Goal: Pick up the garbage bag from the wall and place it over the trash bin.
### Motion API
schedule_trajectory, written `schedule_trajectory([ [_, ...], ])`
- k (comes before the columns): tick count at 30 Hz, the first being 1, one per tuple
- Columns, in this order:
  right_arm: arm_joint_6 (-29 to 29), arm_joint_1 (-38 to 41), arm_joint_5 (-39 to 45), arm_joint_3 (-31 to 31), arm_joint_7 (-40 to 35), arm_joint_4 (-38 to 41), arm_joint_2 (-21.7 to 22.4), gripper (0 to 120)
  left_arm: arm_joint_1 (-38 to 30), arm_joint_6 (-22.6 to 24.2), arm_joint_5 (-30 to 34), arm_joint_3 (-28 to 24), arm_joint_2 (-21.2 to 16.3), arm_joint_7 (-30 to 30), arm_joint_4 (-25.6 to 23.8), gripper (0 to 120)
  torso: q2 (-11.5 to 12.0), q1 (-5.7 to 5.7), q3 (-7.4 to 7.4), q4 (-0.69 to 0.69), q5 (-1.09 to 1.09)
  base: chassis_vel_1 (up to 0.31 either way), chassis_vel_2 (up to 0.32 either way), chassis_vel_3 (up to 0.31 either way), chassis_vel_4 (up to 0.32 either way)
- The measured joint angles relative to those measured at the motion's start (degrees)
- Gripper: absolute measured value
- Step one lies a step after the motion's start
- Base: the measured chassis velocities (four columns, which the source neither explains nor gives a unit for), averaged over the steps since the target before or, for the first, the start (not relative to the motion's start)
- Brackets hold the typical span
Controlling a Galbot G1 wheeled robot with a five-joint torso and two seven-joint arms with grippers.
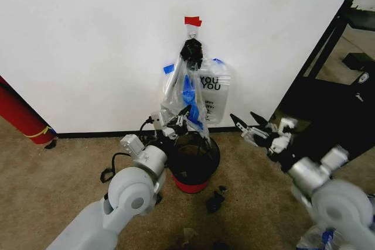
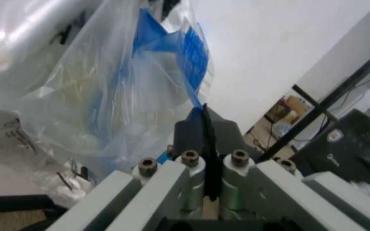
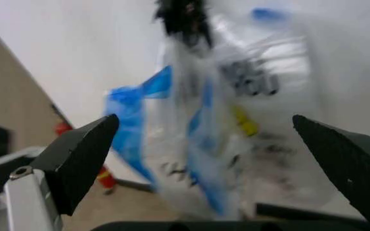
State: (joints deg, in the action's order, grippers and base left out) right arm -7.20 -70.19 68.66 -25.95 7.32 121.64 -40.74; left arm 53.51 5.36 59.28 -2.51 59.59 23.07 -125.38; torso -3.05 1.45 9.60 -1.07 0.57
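Head view: a cluster of thin clear plastic bags hangs on the white wall [image 1: 88, 39], gathered at a black knot [image 1: 191, 50] under a strip of red tape [image 1: 193, 21]. The garbage bag [image 1: 183, 100], with blue handle loops, hangs at the near left of this cluster; behind it, to the right, a like bag [image 1: 214, 93] shows black "YOU" print. Directly below, on the tan carpet [image 1: 58, 168], stands the trash bin [image 1: 194, 162], a round black mesh basket with a red base band, close to the black baseboard [image 1: 94, 133]. The left gripper [image 1: 173, 126] is raised at the lower left edge of the garbage bag, just above the bin's far left rim; in the left wrist view its jaws are pressed together with a fold of the clear and blue film [image 2: 172, 72] pinched between them. The right gripper [image 1: 251, 127] is held to the right of the bin and bags, apart from both, its black fingers [image 3: 82, 159] spread wide with nothing between them. A red cylinder [image 1: 20, 112] leans at the far left; dark scraps [image 1: 214, 201] lie on the carpet near the bin.
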Motion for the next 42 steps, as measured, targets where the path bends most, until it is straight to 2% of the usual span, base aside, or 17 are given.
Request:
schedule_trajectory([
  [3, 0.6, 7.4, -9.6, 5.9, 0.4, -4.5, 1.2, 100, 0.7, -0.1, 0.0, 0.5, -0.4, -0.1, -0.2, 0, 0.0, 0.0, 0.0, 0.03, -0.02, 0.0, 0.0, 0.0, 0.0],
  [4, 0.6, 7.4, -9.6, 5.9, 0.4, -4.5, 1.2, 100, 0.7, -0.1, 0.0, 0.5, -0.4, -0.1, -0.2, 0, 0.0, 0.0, 0.0, 0.03, -0.02, 0.0, 0.0, 0.0, 0.0],
  [8, 2.0, 13.1, -23.1, 12.4, 1.3, -6.3, 1.7, 100, 1.4, -0.1, 0.0, 1.5, -0.7, -0.1, -0.8, 0, 0.0, 0.0, 0.0, 0.05, 0.01, 0.0, 0.0, 0.0, 0.0],
  [11, 2.3, 18.1, -32.8, 18.0, 1.7, -7.0, 1.6, 90, 1.6, -0.1, 0.0, 1.5, -0.5, -0.1, -1.1, 0, 0.0, 0.0, 0.0, 0.01, 0.0, 0.0, 0.0, 0.0, 0.0],
  [12, 2.3, 18.1, -32.8, 18.0, 1.7, -7.0, 1.6, 90, 1.6, -0.1, 0.0, 1.5, -0.5, -0.1, -1.1, 0, 0.0, 0.0, 0.0, 0.01, 0.0, 0.0, 0.0, 0.0, 0.0],
  [14, 1.3, 22.1, -35.5, 22.2, 1.6, -7.6, 1.2, 82, 1.8, -0.1, 0.0, 1.5, -0.5, -0.1, -1.3, 0, 0.0, 0.0, 0.0, 0.03, 0.02, 0.0, 0.0, 0.0, 0.0],
  [18, 0.0, 29.0, -38.7, 29.3, 0.2, -11.0, -1.6, 73, 2.0, -0.1, 0.0, 1.3, -0.8, -0.1, -1.5, 0, 0.0, 0.0, 0.0, 0.05, 0.02, 0.0, 0.0, 0.0, 0.0],
  [19, 0.0, 29.0, -38.7, 29.3, 0.2, -11.0, -1.6, 73, 2.0, -0.1, 0.0, 1.3, -0.8, -0.1, -1.5, 0, 0.0, 0.0, 0.0, 0.05, 0.02, 0.0, 0.0, 0.0, 0.0],
  [23, -0.6, 31.7, -40.9, 33.0, 0.5, -16.4, -4.0, 58, 2.1, -0.1, 0.3, 0.9, -1.2, -0.1, -1.9, 0, 0.0, 0.0, 0.0, 0.04, 0.0, 0.0, 0.0, 0.0, 0.0],
  [24, -0.8, 32.1, -40.9, 33.8, 0.7, -17.4, -4.4, 52, 2.2, -0.1, 0.3, 0.8, -1.1, -0.1, -1.9, 0, 0.0, 0.0, 0.0, 0.03, 0.0, 0.0, 0.0, 0.0, 0.0],
  [26, -1.1, 32.7, -40.9, 34.6, 0.7, -18.3, -4.8, 52, 2.3, -0.1, 0.3, 0.8, -0.8, -0.1, -1.9, 0, 0.0, 0.0, 0.0, 0.02, 0.01, 0.0, 0.0, 0.0, 0.0],
  [27, -1.3, 33.2, -41.0, 35.4, 0.7, -19.0, -5.2, 43, 2.4, -0.1, 0.3, 0.7, -0.6, 0.0, -1.9, 0, 0.0, 0.0, 0.0, 0.01, 0.01, 0.0, 0.0, 0.0, 0.0],
  [31, -1.5, 36.2, -41.8, 38.9, -0.5, -22.3, -8.7, 28, 2.3, -0.2, 0.1, 0.3, 0.1, -0.2, -1.6, 0, 0.0, 0.0, 0.0, 0.04, 0.01, 0.0, 0.0, 0.0, 0.0],
  [33, -1.5, 36.9, -41.7, 39.6, -2.1, -23.5, -10.2, 18, 2.2, -0.2, 0.1, 0.3, 0.2, -0.2, -1.6, 0, 0.0, 0.0, 0.0, 0.05, 0.01, 0.0, 0.0, 0.0, 0.0],
  [34, -1.5, 36.9, -41.7, 39.6, -2.1, -23.5, -10.2, 18, 2.2, -0.2, 0.1, 0.3, 0.2, -0.2, -1.6, 0, 0.0, 0.0, 0.0, 0.05, 0.01, 0.0, 0.0, 0.0, 0.0],
  [39, -1.5, 36.3, -39.1, 38.3, -4.5, -23.9, -11.5, 0, 2.0, -0.2, 0.4, 1.2, -0.1, -0.1, -1.4, 0, 0.0, -0.01, -0.01, 0.03, 0.02, 0.0, 0.0, 0.0, 0.0],
  [42, -1.6, 35.7, -38.0, 37.5, -5.4, -23.9, -11.9, 0, 2.1, -0.2, 0.6, 1.4, -0.1, -0.1, -1.3, 0, 0.0, 0.0, -0.01, 0.03, 0.01, 0.0, 0.0, 0.0, 0.0],
])
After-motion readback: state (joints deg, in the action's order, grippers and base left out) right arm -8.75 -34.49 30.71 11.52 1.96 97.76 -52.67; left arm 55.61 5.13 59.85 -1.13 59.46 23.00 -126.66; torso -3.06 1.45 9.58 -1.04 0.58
